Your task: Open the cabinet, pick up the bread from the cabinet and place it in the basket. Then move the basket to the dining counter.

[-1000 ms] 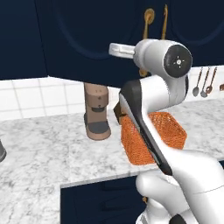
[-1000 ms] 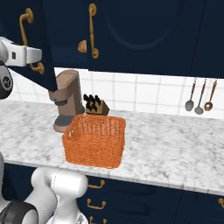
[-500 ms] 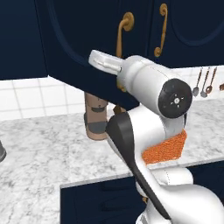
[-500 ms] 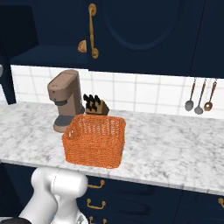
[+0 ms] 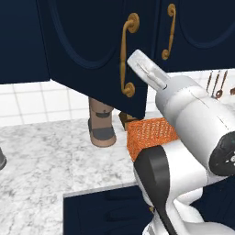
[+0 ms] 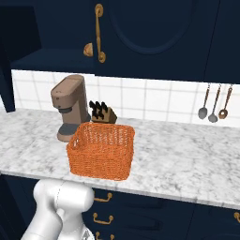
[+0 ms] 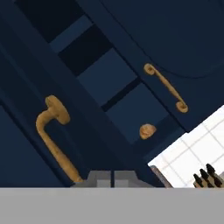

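The cabinet's left door [image 5: 92, 50] stands swung out, its brass handle [image 5: 127, 55] facing the room. Inside the open cabinet [image 7: 105, 83], the bread [image 7: 147, 131], a small golden-brown roll, sits on the lower shelf. My gripper [image 7: 113, 178] is shut with nothing between its fingertips, just right of the lower end of the open door's handle [image 7: 54, 140]. The orange basket [image 6: 101, 150] stands on the marble worktop below; my arm [image 5: 193, 133] hides part of the basket [image 5: 149, 134]. The dining counter is out of view.
A brown coffee machine [image 6: 70, 108] and a knife block [image 6: 103, 112] stand behind the basket. The right door with its handle [image 6: 98, 33] is closed. Utensils [image 6: 213, 105] hang on the tiled wall at right. The open door overhangs the worktop [image 5: 46, 170].
The left cabinet door has swung further open toward me. My arm has drawn back with it and my hand has left the right base view. The jaws have closed together.
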